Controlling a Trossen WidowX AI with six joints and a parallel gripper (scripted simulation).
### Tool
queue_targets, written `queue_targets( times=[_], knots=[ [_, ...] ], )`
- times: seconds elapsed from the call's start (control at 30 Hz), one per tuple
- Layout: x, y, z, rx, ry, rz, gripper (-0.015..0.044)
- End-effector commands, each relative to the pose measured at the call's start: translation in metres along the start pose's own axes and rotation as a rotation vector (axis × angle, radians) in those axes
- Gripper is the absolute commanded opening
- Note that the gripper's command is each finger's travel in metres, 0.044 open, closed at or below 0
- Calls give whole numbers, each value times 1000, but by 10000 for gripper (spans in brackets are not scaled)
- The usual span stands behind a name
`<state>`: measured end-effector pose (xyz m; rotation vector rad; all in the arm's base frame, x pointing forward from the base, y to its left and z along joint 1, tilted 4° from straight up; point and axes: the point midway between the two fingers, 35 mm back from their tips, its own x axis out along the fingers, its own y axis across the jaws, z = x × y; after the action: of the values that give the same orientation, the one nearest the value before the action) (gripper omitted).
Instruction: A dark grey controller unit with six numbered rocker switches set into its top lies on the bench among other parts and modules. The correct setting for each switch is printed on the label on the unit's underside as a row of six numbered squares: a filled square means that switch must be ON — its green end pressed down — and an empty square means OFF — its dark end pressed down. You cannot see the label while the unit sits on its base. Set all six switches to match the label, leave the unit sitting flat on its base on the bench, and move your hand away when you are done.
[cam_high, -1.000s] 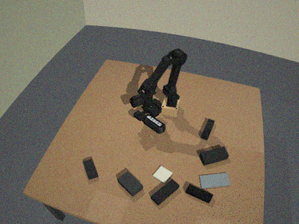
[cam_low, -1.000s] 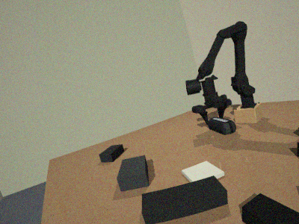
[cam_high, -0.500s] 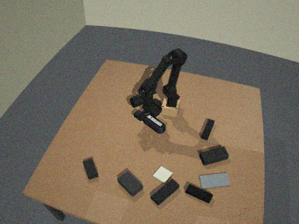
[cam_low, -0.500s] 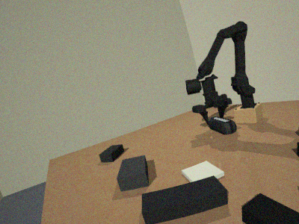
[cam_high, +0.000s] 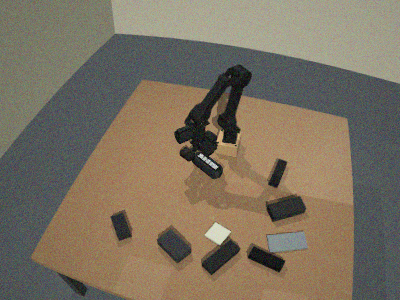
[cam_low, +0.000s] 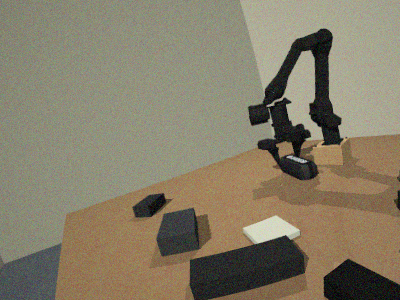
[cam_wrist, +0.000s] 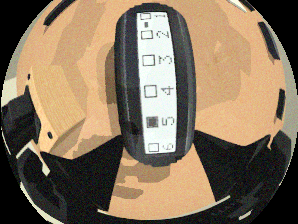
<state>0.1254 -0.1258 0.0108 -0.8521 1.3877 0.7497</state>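
One rounded dark controller unit (cam_wrist: 154, 83), white label (cam_wrist: 157, 82) upward, clamped in claw (cam_high: 202, 161).

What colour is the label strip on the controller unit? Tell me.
White with small numbered squares on the label; wrist view shows it best.

Setting: bare test bench | brown table (cam_high: 150, 130) | scattered dark modules (cam_high: 174, 244) | plain walls, grey floor (cam_high: 60, 115)

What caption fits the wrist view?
Gripper grips the upturned unit; label shows square 5 filled.
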Motion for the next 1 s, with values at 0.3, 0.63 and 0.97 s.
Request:
queue_targets(
  times=[0.3,0.63,0.97],
  knots=[
    [-12,-3,3,2,2,-19,335],
    [-18,-3,5,2,2,-19,335],
    [-24,-3,8,2,2,-19,335]
  ],
)
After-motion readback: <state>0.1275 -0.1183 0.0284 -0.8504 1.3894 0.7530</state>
